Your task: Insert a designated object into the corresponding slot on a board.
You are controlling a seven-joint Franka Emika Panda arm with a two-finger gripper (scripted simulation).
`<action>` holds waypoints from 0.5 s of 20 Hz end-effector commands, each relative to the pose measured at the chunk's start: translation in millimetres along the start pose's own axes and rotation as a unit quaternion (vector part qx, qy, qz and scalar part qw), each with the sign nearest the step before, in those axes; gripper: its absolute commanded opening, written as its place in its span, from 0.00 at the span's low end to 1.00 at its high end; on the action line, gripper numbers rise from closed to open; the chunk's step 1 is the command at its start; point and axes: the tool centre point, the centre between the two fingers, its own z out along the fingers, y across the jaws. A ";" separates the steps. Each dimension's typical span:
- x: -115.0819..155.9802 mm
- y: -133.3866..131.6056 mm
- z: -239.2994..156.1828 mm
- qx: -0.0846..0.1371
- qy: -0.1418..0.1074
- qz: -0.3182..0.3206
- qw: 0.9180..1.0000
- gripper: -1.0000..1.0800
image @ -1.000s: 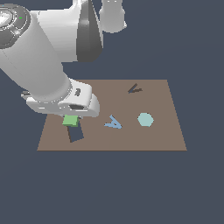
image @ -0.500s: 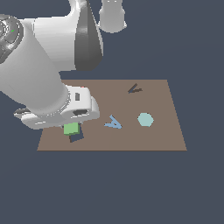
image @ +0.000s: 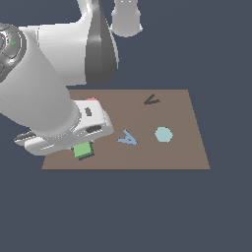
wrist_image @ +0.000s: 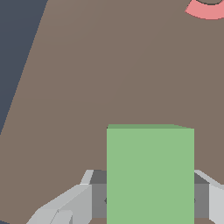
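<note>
**Green block held low over the brown board's near corner**

A large white robot arm fills the exterior view's left and reaches down over a flat brown board (image: 177,147) lying on a dark blue-grey surface. Its gripper (image: 81,147) sits low above the board's near corner on the exterior view's left. A light-green rectangular block (image: 82,150) shows just beneath the white hand, with a thin dark edge of the navy slot (image: 88,157) peeking out along the block's lower side. The rest of the slot is hidden under the block and the arm.

In the wrist view the green block (wrist_image: 150,175) takes up the lower middle of the picture, with grey fingers (wrist_image: 72,201) pressed against both its sides, so the gripper (wrist_image: 150,199) is clamped on the block. Brown board (wrist_image: 109,65) lies behind it. Part of a pink ring-shaped piece (wrist_image: 205,11) shows at the picture's edge.

Elsewhere on the board, a blue letter A (image: 128,139) lies near the middle, a pale teal hexagon (image: 163,134) sits beside it towards the exterior view's right, and a thin dark V-shaped cut-out (image: 151,101) lies near the far edge.
</note>
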 end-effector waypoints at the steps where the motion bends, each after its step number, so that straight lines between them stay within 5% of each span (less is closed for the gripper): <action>1: -2.2 0.0 -0.5 0.000 0.000 -0.009 1.000 0.00; 10: -2.9 0.5 9.0 0.000 0.000 -0.012 1.000 0.00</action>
